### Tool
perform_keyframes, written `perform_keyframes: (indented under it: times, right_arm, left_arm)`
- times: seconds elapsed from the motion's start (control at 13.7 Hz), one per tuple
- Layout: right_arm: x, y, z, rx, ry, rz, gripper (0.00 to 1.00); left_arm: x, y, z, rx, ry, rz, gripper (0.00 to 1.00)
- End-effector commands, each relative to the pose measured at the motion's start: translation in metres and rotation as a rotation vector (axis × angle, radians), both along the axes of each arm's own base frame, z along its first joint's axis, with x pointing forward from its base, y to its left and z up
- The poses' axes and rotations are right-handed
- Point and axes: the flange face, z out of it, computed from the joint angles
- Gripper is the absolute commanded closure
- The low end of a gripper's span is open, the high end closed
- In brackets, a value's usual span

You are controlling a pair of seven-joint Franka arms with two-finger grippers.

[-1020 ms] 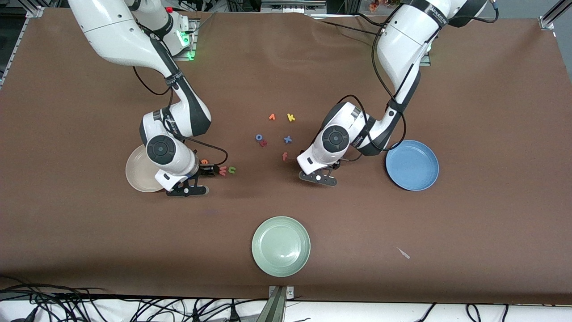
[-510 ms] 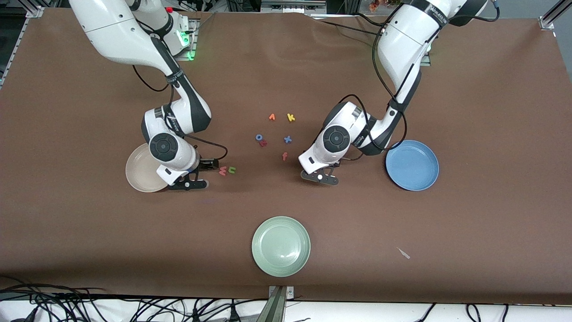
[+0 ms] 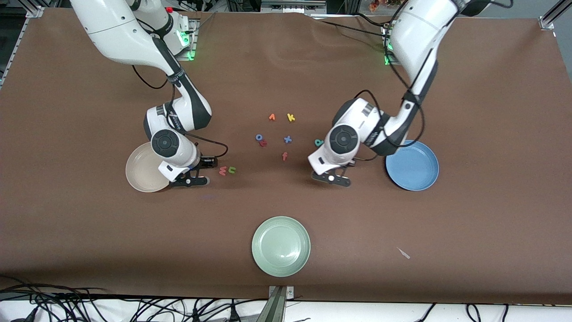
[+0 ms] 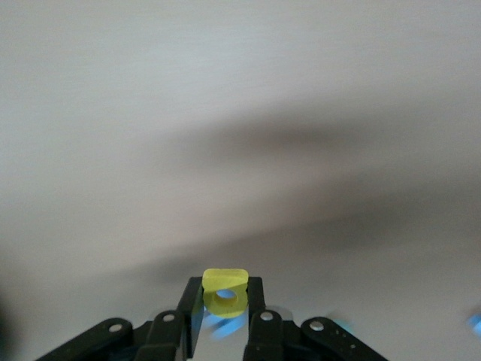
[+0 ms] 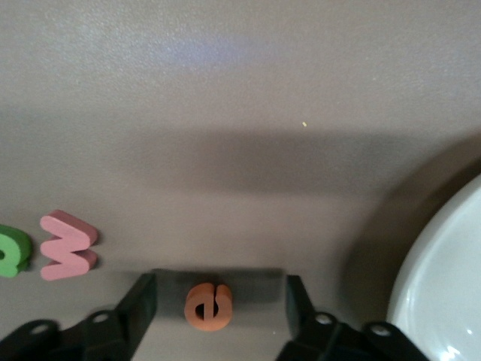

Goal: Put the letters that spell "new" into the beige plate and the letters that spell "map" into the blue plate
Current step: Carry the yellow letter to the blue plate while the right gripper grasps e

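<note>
Here, yellow a point(image 4: 225, 289) in left gripper point(image 4: 225, 316), orange e point(image 5: 209, 307).

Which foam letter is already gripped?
The yellow a, pinched in the shut left gripper. The orange e lies loose on the table between the right gripper's open fingers; the pink w lies untouched.

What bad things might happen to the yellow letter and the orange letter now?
1. The left hand pinches the yellow a only at its very tips, so the letter might slip out before reaching the blue plate.
2. The right hand is open around the e and is not touching it. The e sits a bit off-middle, so one finger may hit it first and push it crooked.
</note>
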Motion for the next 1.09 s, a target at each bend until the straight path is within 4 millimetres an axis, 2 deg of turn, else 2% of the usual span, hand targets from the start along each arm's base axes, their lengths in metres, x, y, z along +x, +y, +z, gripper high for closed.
perform_keyframes:
  times: [0.0,0.15,0.36,0.51,0.73,0.87,0.95,1.02]
  right_arm:
    - [-0.011,-0.002,0.014,-0.005,-0.012,-0.006,0.31]
    - [-0.016,0.000,0.017,-0.006,-0.011,-0.010,0.42]
    - [-0.018,0.000,0.018,-0.005,-0.014,-0.010,0.44]
    - [-0.019,0.001,0.015,-0.002,-0.014,-0.010,0.44]
    - [-0.024,0.002,0.004,0.013,-0.041,-0.006,0.44]
    - [-0.024,0.006,0.006,0.015,-0.045,-0.001,0.44]
    - [-0.025,0.006,0.002,0.014,-0.042,-0.007,0.45]
    - [-0.025,0.007,0.002,0.014,-0.042,-0.006,0.52]
  left_arm:
    - [0.011,0.061,0.038,0.061,0.053,-0.031,0.87]
    - [0.017,0.104,0.042,0.109,0.100,0.005,0.83]
    - [0.013,0.152,0.023,0.190,0.125,0.015,0.84]
    - [0.012,0.191,0.001,0.194,0.133,0.045,0.84]
    - [0.000,0.215,-0.035,0.160,0.094,0.024,0.83]
    - [-0.006,0.220,-0.047,0.144,0.074,0.025,0.81]
    - [-0.005,0.227,-0.049,0.137,0.066,0.035,0.63]
    - [-0.004,0.227,-0.049,0.137,0.065,0.035,0.14]
